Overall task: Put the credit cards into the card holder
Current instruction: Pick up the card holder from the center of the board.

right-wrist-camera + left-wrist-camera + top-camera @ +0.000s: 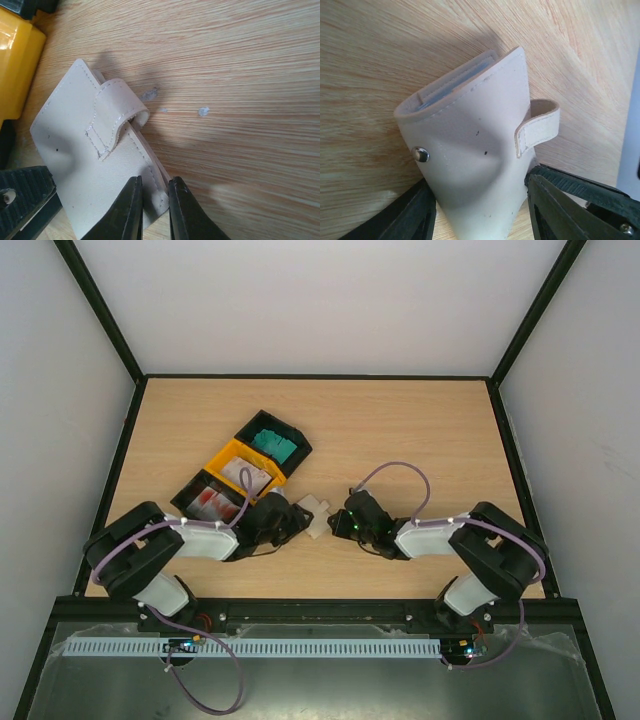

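Note:
The beige card holder (316,514) lies between my two grippers at the table's middle. My left gripper (287,521) is closing on it across its width, and the holder (470,145) bows between the fingers, its snap stud and strap showing. My right gripper (341,523) pinches the holder's corner edge (75,145) between nearly closed fingers (131,205). Teal cards (273,443) lie in the far black bin, white/grey cards (248,477) in the yellow bin, and white cards with red marks (213,502) in the near black bin. A grey-blue edge shows inside the holder's open pocket (451,86).
The three bins stand in a diagonal row at the left, just behind my left arm. The yellow bin's corner (14,65) is close to the holder's left side. Black frame rails border the table. Small white specks (202,111) lie on the wood.

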Controlling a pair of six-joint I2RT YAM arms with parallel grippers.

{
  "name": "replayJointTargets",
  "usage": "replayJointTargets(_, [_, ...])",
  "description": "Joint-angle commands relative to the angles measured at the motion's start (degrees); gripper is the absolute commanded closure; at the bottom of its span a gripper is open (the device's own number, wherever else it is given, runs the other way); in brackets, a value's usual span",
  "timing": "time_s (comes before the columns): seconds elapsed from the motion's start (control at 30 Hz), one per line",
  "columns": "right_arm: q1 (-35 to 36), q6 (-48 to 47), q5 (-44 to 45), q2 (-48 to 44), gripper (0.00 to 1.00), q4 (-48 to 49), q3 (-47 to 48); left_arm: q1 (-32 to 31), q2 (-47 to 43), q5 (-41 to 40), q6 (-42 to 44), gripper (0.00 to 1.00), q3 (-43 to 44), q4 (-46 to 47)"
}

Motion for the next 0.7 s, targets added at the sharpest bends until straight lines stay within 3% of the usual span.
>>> replayJointTargets(0.0, [-0.80,2.78,-7.65,4.37,0.89,-1.00,-3.20,1.26,1.95,0.74,0.52,0.50,-3.06,2.96])
replayJointTargets(0.23, [-2.00,1.75,-10.50,3.22,0.89,0.48,-3.76,2.28,0.16,0.60,8.79,0.62,-4.15,9.92])
replayJointTargets(0.53, [-3.98,0.31,-15.44,0.61,0.89,3.10,-4.53,4.01,3.22,7.91,15.20,0.55,-3.29,16.28])
replayJointTargets(0.67, [-4.80,0.40,-15.77,0.49,0.89,3.37,-5.25,4.35,3.86,9.13,16.53,0.71,-2.78,17.38])
